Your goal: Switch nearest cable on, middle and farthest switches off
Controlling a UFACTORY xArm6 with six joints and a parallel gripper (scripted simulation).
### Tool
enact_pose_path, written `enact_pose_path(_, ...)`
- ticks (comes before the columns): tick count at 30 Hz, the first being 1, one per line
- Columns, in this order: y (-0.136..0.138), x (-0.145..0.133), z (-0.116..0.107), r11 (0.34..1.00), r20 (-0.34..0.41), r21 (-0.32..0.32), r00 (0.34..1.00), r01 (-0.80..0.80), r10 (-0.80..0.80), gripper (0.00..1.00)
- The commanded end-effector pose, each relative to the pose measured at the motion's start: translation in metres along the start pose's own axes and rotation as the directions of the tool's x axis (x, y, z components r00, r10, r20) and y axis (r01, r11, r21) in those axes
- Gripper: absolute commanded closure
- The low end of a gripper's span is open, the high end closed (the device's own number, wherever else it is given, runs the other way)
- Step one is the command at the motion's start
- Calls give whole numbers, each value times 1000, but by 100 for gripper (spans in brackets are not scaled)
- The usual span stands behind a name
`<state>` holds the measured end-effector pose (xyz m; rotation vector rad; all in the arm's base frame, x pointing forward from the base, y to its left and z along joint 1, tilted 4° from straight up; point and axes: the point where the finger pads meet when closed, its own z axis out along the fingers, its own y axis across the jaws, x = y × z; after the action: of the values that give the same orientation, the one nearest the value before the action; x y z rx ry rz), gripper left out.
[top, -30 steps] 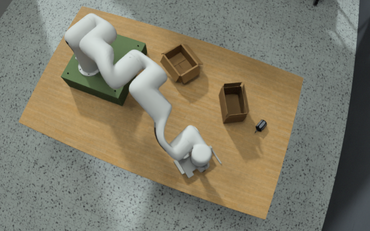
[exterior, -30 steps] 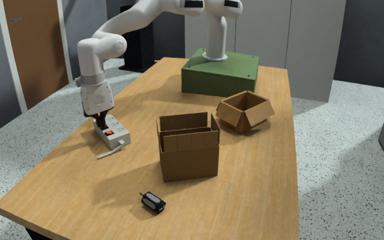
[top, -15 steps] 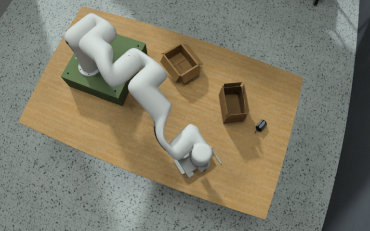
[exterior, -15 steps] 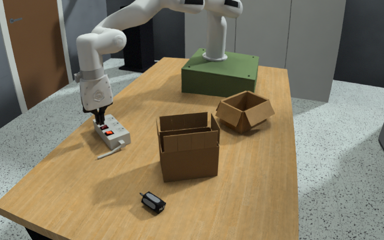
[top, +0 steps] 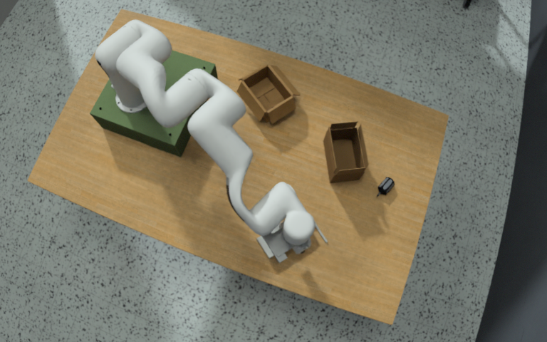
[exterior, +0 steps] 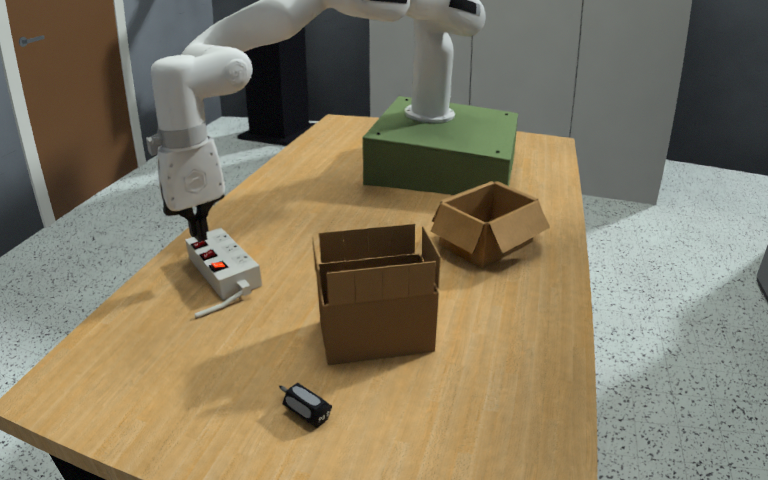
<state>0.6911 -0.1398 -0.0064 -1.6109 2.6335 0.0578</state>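
A white power strip lies right way up near the table's left edge, its short cable stub pointing toward the front. It has three red rocker switches in a row: the nearest the cable glows bright red, the middle one and the farthest one look darker. My gripper is shut and empty, its fingertips pointing down just above the farthest switch. In the overhead view the wrist hides most of the strip; only its end and the cable show.
A tall open cardboard box stands mid-table and a second open box behind it. A small black device lies near the front. The green robot base is at the back.
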Motion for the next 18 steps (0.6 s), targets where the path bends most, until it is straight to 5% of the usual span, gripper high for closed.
enact_pose_path(1, -2, -1, -3, 1000, 2, 6, 1000, 0, 0, 100)
enact_pose_path(14, -2, -1, -3, 1000, 2, 6, 1000, 0, 0, 100)
enact_pose_path(15, -2, -1, -3, 1000, 2, 6, 1000, 0, 0, 0)
enact_pose_path(18, -2, -1, -5, 1000, 2, 6, 1000, 0, 0, 0)
